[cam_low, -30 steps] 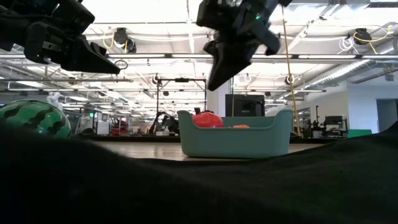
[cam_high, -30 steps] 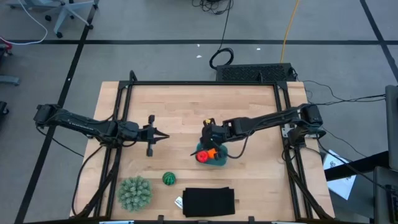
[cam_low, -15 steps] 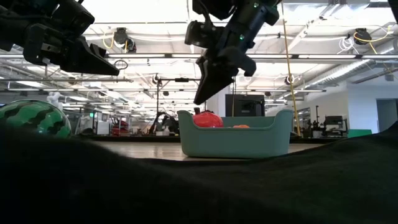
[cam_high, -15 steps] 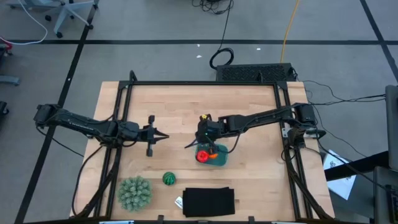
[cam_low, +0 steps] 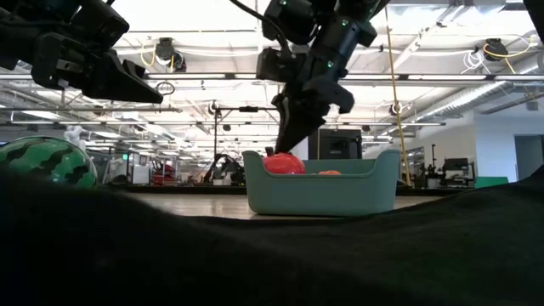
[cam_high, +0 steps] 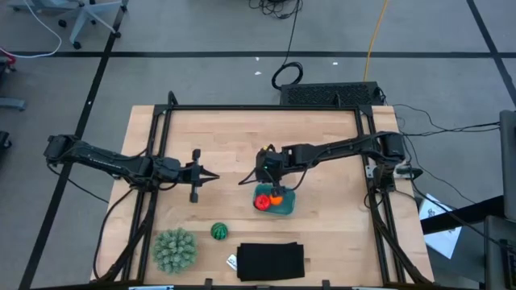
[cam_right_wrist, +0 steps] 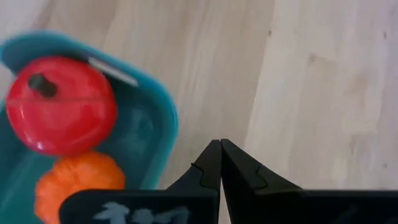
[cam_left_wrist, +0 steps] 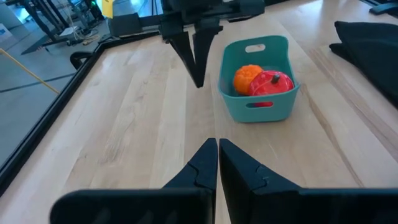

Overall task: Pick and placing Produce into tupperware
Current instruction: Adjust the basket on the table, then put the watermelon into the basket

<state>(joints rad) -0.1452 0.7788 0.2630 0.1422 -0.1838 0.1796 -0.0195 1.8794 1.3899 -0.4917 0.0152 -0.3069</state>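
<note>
The teal tupperware [cam_high: 282, 205] stands on the table right of centre. The red fruit [cam_high: 262, 203] and the orange ball [cam_high: 276, 196] lie inside it, also plain in the right wrist view: red fruit [cam_right_wrist: 59, 106], orange ball [cam_right_wrist: 78, 177]. The dark green striped ball [cam_high: 219, 232] rests on the wood nearer the near edge. My right gripper [cam_high: 241, 183] is shut, hanging above bare wood just beyond the tupperware's far wall. My left gripper [cam_high: 213, 176] is shut and waits farther left, pointing at the tupperware [cam_left_wrist: 258, 81].
A large pale green spiky ball [cam_high: 174, 250] sits near the near-left corner. A flat black rectangle [cam_high: 271, 262] lies at the near edge, with a small white tag [cam_high: 231, 262] beside it. Bare wood lies between the two grippers and along the far half of the table.
My right gripper has moved from above the tupperware toward the table's far edge, clearing its far wall, and has come down somewhat. The red fruit and the orange ball have stayed in the tupperware. The left arm has kept still.
</note>
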